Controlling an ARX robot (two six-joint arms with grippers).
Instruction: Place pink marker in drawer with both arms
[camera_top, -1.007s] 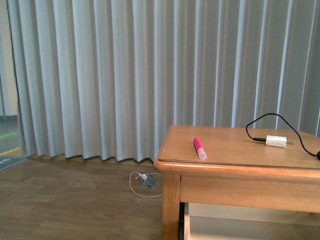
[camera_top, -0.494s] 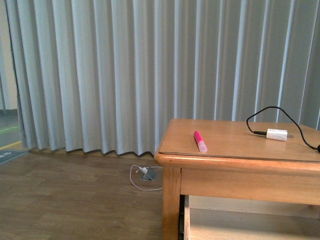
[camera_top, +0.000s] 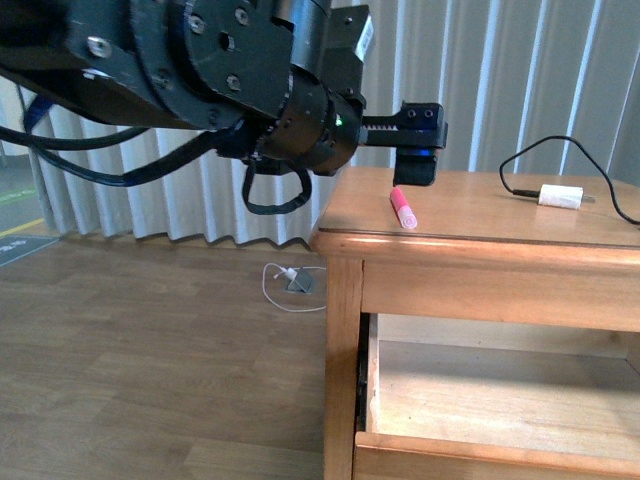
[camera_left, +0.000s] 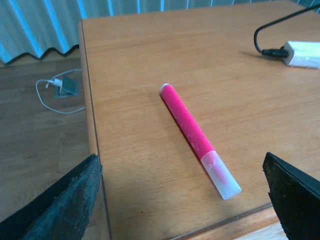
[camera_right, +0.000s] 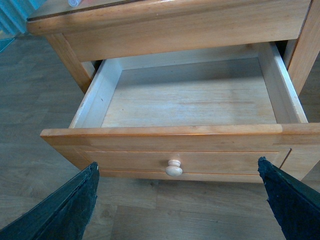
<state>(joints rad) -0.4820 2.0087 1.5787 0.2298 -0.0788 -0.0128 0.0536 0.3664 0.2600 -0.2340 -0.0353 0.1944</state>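
Pink marker on tabletop, drawer open

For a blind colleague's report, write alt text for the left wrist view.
A pink marker lies flat on a wooden tabletop, framed by the open left gripper's black fingers. A white charger plug with a black cable lies farther back.

The front view faced the desk from the robot's body, fairly near. The left wrist view looked closely down on the same desk top; the right wrist view looked down into the drawer
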